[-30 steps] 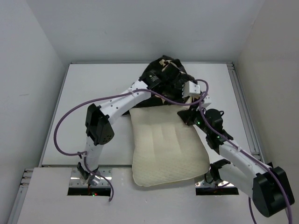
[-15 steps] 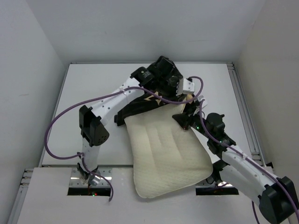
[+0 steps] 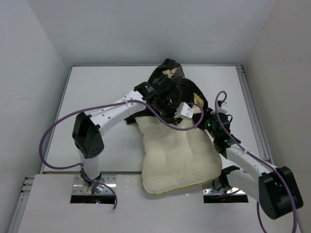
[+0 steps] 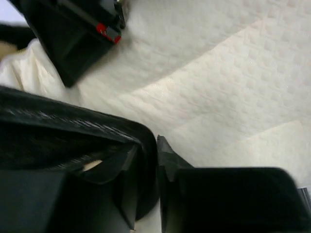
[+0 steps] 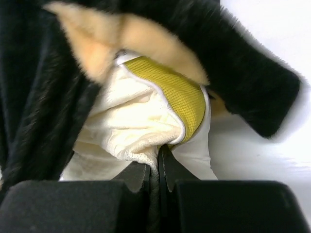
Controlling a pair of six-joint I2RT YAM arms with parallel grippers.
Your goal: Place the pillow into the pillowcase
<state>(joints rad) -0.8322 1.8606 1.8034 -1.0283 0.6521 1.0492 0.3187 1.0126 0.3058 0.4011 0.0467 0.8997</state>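
Observation:
The cream-yellow pillow (image 3: 180, 155) lies on the table, its far edge under the bunched black pillowcase (image 3: 170, 85). My left gripper (image 3: 181, 109) is opening on the pillowcase's black edge (image 4: 141, 145), held over the pillow's far end (image 4: 218, 73). My right gripper (image 3: 204, 119) is shut on the pillow's far right corner, pinching cream fabric (image 5: 155, 155) beside the yellow piping (image 5: 180, 92). Black pillowcase (image 5: 43, 97) with tan print wraps over that corner.
White walls close the table at the back and both sides. A rail (image 3: 252, 111) runs along the table's right edge. The pillow's near edge hangs over the front ledge (image 3: 48, 194) between the arm bases.
The left gripper has pulled the pillowcase edge down and toward the near side over the pillow's far end. The right gripper has shifted slightly right with the corner. The pillow has turned a little.

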